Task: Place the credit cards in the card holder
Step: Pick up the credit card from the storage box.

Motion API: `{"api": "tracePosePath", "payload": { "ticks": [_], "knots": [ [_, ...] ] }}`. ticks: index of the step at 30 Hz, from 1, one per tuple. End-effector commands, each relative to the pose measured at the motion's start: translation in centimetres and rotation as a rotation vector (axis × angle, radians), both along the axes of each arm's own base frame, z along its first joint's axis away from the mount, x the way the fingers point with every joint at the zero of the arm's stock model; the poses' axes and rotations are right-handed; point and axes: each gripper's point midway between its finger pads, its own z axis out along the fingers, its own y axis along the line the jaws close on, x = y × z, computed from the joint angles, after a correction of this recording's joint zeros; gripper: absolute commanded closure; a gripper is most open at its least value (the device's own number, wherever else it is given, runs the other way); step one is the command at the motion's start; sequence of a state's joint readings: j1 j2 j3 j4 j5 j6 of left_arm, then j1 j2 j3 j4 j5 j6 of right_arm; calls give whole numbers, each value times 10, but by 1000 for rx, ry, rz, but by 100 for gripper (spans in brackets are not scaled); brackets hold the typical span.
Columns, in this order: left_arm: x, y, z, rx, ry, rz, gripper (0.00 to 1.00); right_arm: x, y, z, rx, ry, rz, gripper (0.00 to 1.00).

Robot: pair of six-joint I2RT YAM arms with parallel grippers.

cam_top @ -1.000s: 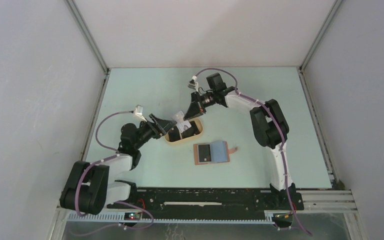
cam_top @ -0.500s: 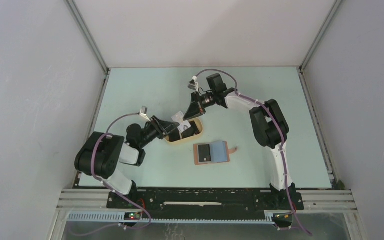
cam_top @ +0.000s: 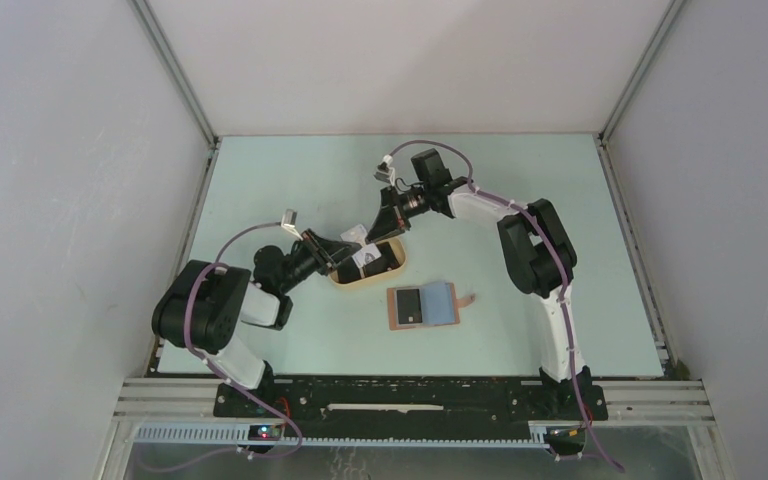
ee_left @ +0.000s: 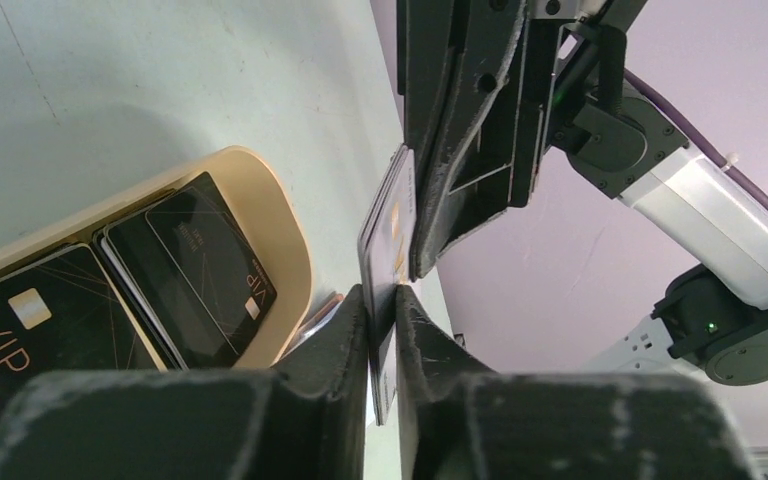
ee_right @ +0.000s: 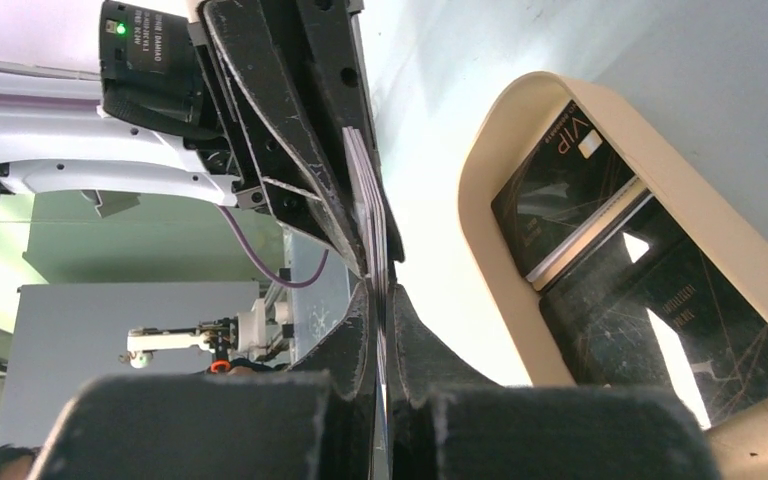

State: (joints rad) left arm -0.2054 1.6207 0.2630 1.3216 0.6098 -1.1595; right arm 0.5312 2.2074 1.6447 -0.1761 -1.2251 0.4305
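A pale credit card (cam_top: pixel 360 238) hangs edge-on over the tan tray, gripped from both ends. My left gripper (ee_left: pixel 382 300) is shut on its lower end. My right gripper (ee_right: pixel 381 290) is shut on the same card (ee_right: pixel 363 190) from the opposite side, so the fingers of the two grippers nearly meet. Black credit cards (ee_left: pixel 200 260) marked VIP lie flat in the tray, also visible as dark cards (ee_right: pixel 570 190) in the right wrist view. The card holder (cam_top: pixel 425 304) lies open on the table in front of the tray, blue pockets up, with a dark card in its left half.
The tan oval tray (cam_top: pixel 345 280) sits mid-table beneath both grippers; its rim (ee_left: pixel 280 220) is well below the left fingers. Grey walls enclose the pale green table on the left, back and right.
My left gripper has moved in toward the right gripper and shut on the pale card. The left arm's shoulder swung round. The right arm has barely moved.
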Motion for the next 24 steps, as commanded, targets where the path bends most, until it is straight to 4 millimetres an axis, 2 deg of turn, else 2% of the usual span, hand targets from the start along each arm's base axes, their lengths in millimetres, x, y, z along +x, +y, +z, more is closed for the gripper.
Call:
{"api": "tracePosePath", "payload": {
  "ticks": [1, 6, 9, 13, 19, 22, 24],
  "knots": [
    [3, -7, 18, -7, -79, -42, 88, -1, 5, 8, 7, -24, 15, 98],
    [-3, -8, 19, 5, -100, -75, 90, -4, 2, 8, 12, -26, 36, 75],
    [-7, -8, 19, 4, -108, -98, 90, -6, 2, 10, 23, -29, 54, 65],
    [-9, -7, 20, 0, -114, -125, 88, -10, 2, 9, 28, -23, 80, 57],
    [-7, -4, 16, -1, -104, -138, 87, -17, 5, 7, 43, -9, 113, 60],
    [-5, -3, 14, -3, -94, -139, 86, -19, 8, 6, 39, -5, 121, 67],
    [-4, -4, 14, -4, -91, -142, 86, -18, 9, 6, 36, -5, 120, 80]
  ]
}}
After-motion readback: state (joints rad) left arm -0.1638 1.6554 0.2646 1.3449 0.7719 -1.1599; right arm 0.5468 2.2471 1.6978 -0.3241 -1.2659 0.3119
